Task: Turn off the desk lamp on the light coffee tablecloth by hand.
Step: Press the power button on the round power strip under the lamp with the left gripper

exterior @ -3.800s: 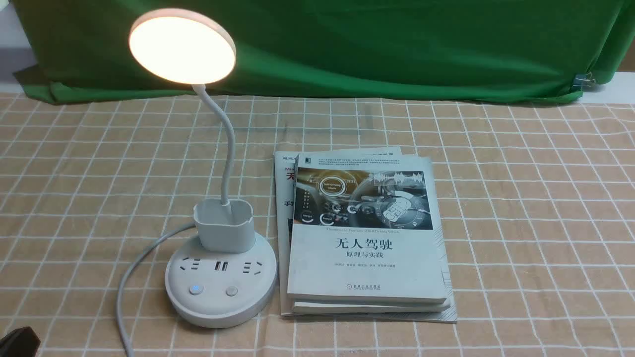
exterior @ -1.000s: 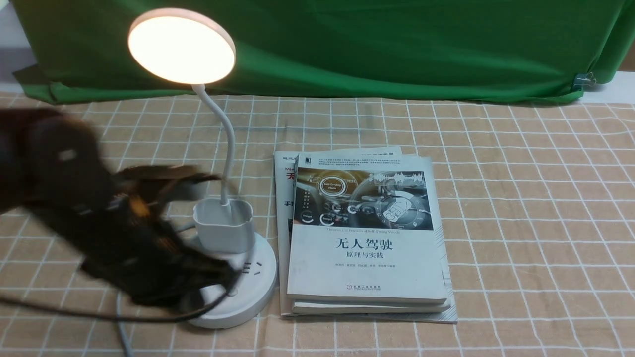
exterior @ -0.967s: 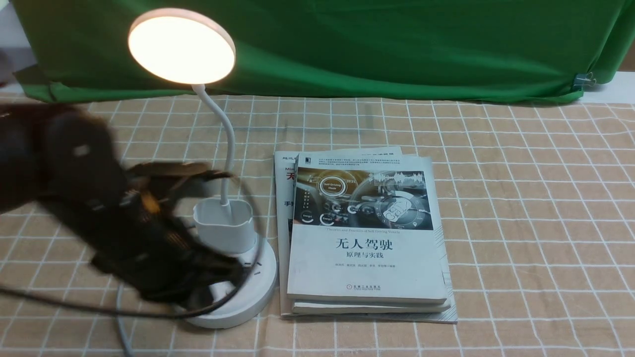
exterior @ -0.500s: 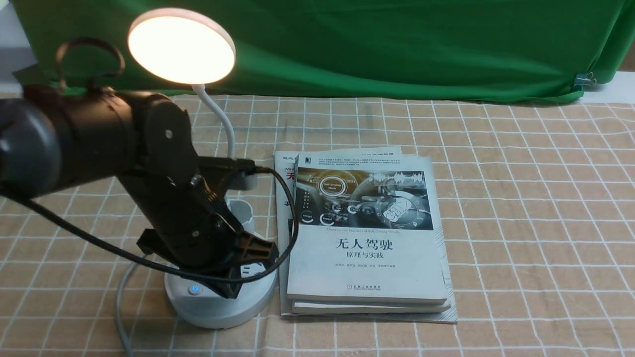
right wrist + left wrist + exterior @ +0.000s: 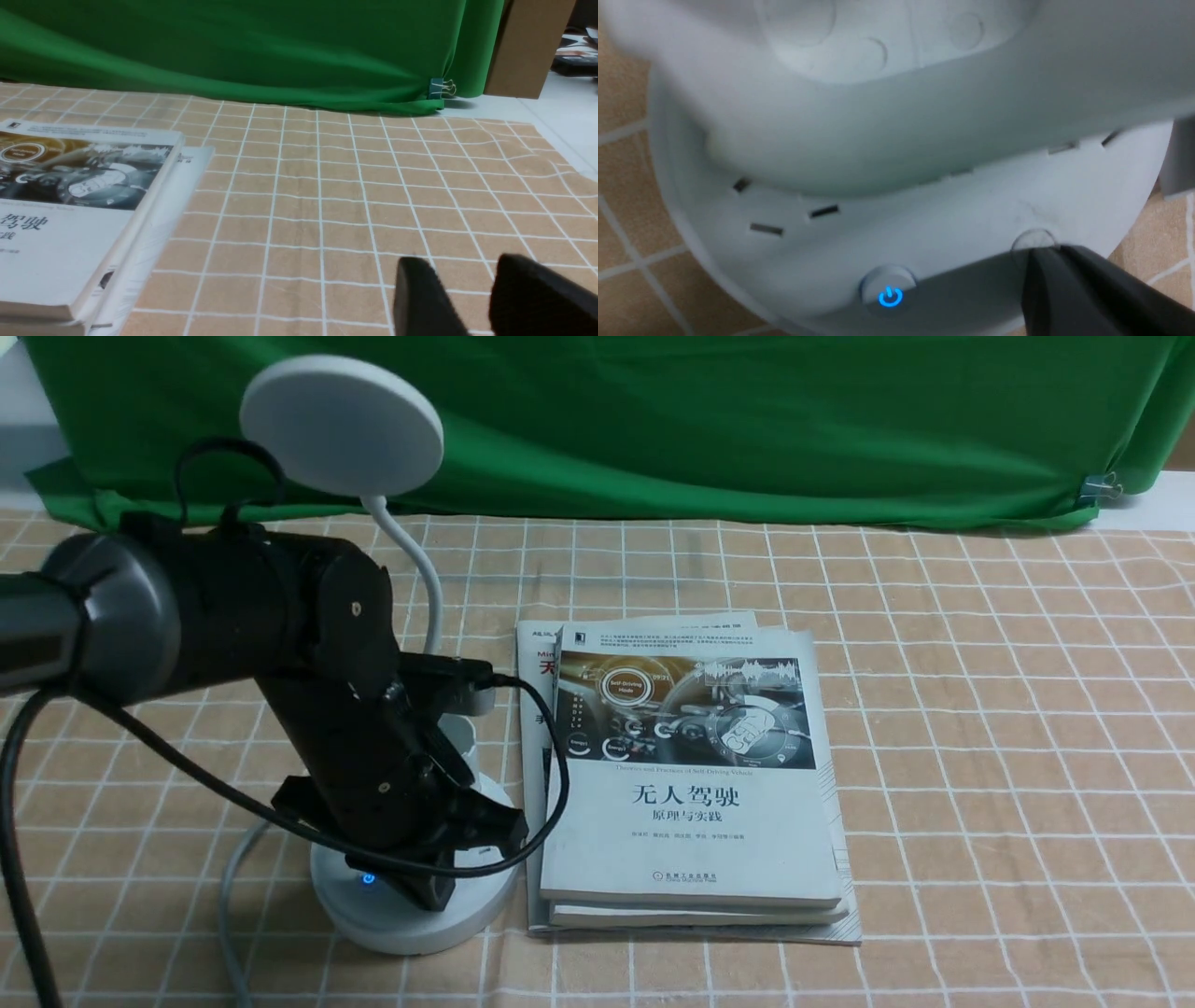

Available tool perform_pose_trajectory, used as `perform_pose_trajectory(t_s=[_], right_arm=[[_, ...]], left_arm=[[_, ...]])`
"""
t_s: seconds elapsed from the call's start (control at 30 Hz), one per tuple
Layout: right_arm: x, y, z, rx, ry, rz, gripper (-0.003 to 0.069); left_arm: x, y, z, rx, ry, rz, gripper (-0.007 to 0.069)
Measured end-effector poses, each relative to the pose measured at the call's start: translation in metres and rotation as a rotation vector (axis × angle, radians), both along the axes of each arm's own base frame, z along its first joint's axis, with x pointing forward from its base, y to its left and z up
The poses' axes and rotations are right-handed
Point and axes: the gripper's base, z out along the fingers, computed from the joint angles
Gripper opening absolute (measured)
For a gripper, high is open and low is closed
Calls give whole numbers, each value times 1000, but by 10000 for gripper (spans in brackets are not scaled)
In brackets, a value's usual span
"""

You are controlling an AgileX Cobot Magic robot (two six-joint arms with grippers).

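Observation:
The desk lamp stands on the light coffee tablecloth (image 5: pixel 980 709) at the left. Its round disc head (image 5: pixel 341 425) is dark and unlit. My left gripper (image 5: pixel 434 891) is shut, with its tip down on the lamp's round base (image 5: pixel 411 926). In the left wrist view the shut tip (image 5: pixel 1041 252) rests on the plain round button (image 5: pixel 1034 238) of the base (image 5: pixel 924 224). The other button (image 5: pixel 889 296) glows blue and also shows in the front view (image 5: pixel 368 877). The cup holder (image 5: pixel 901 116) is just behind. My right gripper (image 5: pixel 460 275) is open and empty over bare cloth (image 5: pixel 327 196).
A stack of books (image 5: pixel 686 784) lies right beside the lamp base, also in the right wrist view (image 5: pixel 70 210). The lamp's white cord (image 5: pixel 229 896) runs off the front left. A green backdrop cloth (image 5: pixel 747 420) hangs at the back, held by a binder clip (image 5: pixel 1102 485).
The lamp head has gone from lit to dark. My left arm swung in from the left and lowered its shut tip onto the base's right button.

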Motion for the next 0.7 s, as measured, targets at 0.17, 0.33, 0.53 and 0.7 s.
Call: perform_pose_trajectory(t_s=[0.17, 0.33, 0.53, 0.7], right_arm=[[0, 0, 0, 0, 0, 0, 242], [0, 0, 0, 0, 0, 0, 242], [0, 0, 0, 0, 0, 0, 242], [0, 0, 0, 0, 0, 0, 242]], left_arm=[[-7, 4, 23, -21, -72, -3, -8], [-9, 5, 35, -34, -117, -4, -8], [-4, 4, 23, -11, -102, -9, -5], [2, 2, 4, 7, -63, -9, -5]])
